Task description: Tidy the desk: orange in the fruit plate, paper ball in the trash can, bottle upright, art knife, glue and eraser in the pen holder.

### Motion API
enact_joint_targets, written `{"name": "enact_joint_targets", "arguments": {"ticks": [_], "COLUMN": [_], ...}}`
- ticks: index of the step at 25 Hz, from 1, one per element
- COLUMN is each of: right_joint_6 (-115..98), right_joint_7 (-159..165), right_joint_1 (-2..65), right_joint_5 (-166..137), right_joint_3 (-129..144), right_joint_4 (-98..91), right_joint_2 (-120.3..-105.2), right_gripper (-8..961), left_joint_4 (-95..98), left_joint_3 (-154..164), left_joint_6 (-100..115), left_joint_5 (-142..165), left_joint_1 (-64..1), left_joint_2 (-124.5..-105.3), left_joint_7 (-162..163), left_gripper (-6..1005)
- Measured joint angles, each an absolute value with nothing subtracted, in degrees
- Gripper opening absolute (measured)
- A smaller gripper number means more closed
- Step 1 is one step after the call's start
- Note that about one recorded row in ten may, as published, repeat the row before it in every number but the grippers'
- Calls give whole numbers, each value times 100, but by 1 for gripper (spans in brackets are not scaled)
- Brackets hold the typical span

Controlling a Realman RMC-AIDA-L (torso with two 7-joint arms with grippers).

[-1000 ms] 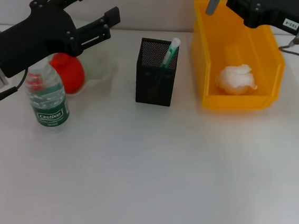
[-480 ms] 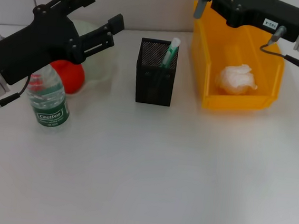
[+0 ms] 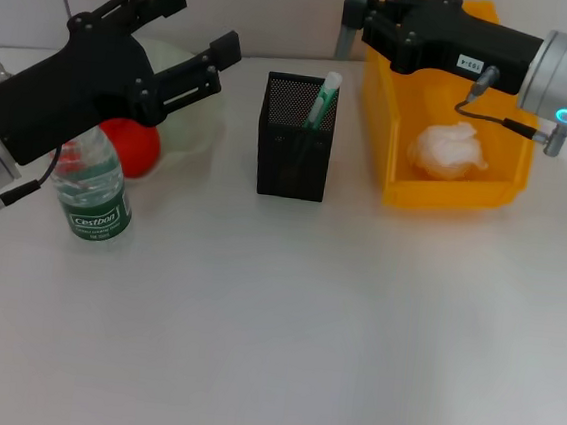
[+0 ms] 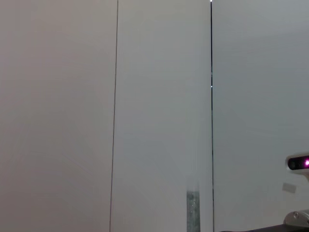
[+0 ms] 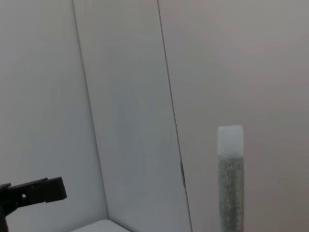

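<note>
My right gripper (image 3: 361, 17) hangs behind the black mesh pen holder (image 3: 294, 153), by the yellow trash bin's (image 3: 406, 189) left wall. It is shut on an upright grey stick (image 3: 355, 13) with a white tip (image 5: 231, 140). Whether this stick is the art knife, glue or eraser I cannot tell. A green-and-white item (image 3: 325, 96) stands in the holder. The paper ball (image 3: 448, 148) lies in the bin. My left gripper (image 3: 196, 28) is open and empty above the pale fruit plate (image 3: 197, 124). The orange (image 3: 134, 143) is at the plate's left side, partly hidden by the arm. The bottle (image 3: 90, 189) stands upright.
The white desk spreads out in front of the objects. A pale wall (image 4: 154, 96) stands right behind them. The left arm's black body (image 3: 63, 101) leans over the bottle and the orange.
The right arm has swung left with the grey stick, from over the yellow bin to just behind the pen holder. The left gripper has drifted slightly right.
</note>
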State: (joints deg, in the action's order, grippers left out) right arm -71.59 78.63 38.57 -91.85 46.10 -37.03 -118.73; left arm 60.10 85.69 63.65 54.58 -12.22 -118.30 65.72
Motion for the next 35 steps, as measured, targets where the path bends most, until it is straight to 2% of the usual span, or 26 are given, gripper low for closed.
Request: {"name": "enact_joint_targets", "arguments": {"ticks": [35], "right_joint_6": [-6638], "right_joint_7": [7716], "right_joint_1": [4056], "right_joint_5": [-9254], "right_joint_3": [4776], "right_joint_4": [-3003], "right_joint_2": [-11883], "right_gripper": [132], "left_joint_4": [6036], "left_joint_3": [8648], "left_joint_6": [6441], "left_joint_5": [5589], "left_joint_1": [-1258], "left_joint_2": [-11836], "left_joint_7": [6598], "left_gripper": [805]}}
